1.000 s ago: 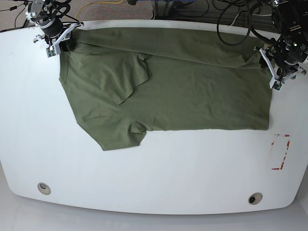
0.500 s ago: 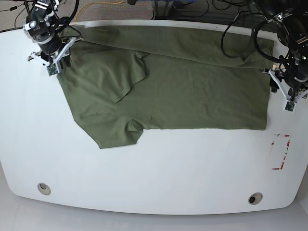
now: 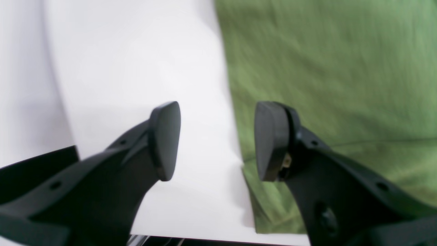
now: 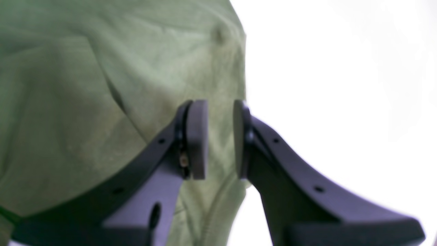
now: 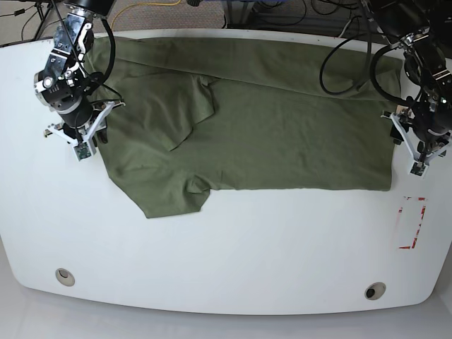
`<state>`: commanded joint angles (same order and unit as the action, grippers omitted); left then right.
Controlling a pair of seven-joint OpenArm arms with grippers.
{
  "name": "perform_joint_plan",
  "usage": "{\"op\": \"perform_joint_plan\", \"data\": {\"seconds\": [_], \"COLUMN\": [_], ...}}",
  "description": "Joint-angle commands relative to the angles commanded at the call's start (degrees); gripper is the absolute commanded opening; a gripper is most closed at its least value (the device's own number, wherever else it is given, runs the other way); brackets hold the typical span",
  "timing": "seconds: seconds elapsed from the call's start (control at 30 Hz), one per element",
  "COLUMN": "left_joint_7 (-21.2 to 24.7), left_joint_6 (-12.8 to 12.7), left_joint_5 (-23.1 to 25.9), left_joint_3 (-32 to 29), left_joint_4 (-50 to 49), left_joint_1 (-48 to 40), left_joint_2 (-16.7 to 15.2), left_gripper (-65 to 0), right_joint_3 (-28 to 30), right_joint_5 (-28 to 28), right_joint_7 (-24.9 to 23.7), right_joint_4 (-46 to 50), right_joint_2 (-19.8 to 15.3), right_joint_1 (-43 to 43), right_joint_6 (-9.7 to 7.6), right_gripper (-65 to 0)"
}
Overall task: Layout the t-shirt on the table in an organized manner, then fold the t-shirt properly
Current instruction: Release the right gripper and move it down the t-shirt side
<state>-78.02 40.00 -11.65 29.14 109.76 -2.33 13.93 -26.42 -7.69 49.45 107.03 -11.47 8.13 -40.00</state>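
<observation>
The olive-green t-shirt (image 5: 282,134) lies spread across the far half of the white table (image 5: 226,268), with one sleeve folded over its body and a flap at the lower left. My right gripper (image 5: 83,145) hovers at the shirt's left edge. In the right wrist view the right gripper (image 4: 220,140) is open by a narrow gap, with the t-shirt (image 4: 68,85) beneath and nothing pinched. My left gripper (image 5: 417,159) is at the shirt's right edge. In its wrist view the left gripper (image 3: 218,141) is wide open, straddling the edge of the t-shirt (image 3: 324,68).
Two round metal grommets (image 5: 64,276) (image 5: 373,290) sit near the front edge. A red tape rectangle (image 5: 412,222) marks the right side. Cables (image 5: 339,28) hang along the back edge behind the table.
Both grippers have moved from the shirt's far corners toward the front, along its left and right edges. The shirt's left edge has shifted slightly inward.
</observation>
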Motion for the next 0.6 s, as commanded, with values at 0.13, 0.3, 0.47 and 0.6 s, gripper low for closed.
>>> {"op": "perform_joint_plan", "data": {"seconds": [0.13, 0.3, 0.47, 0.6], "left_joint_7": [-0.2, -0.2, 0.1, 0.8], "left_joint_6": [0.0, 0.0, 0.0, 0.0], "left_joint_5": [-0.1, -3.3, -8.3, -9.0], "left_joint_3": [-1.7, -1.7, -1.7, -1.7], "left_joint_4": [0.8, 2.4, 2.4, 2.5], "left_joint_1": [-5.8, -12.6, -18.4, -20.7], "left_joint_2": [0.0, 0.2, 1.3, 1.8], "left_gripper": [-33.6, -33.6, -33.8, -33.8], "right_joint_3": [1.8, 2.6, 2.7, 2.7], "right_joint_5": [0.0, 0.1, 0.1, 0.0], "right_joint_7": [0.0, -0.1, -0.3, -0.3], "right_joint_4": [-0.9, -0.9, -1.6, -1.7], "right_joint_2": [1.1, 2.0, 3.3, 3.4], "right_joint_1": [0.0, 0.4, 1.1, 1.1], "right_joint_6": [0.00, 0.00, 0.00, 0.00], "right_gripper": [-52.3, -52.5, -52.5, -52.5]}}
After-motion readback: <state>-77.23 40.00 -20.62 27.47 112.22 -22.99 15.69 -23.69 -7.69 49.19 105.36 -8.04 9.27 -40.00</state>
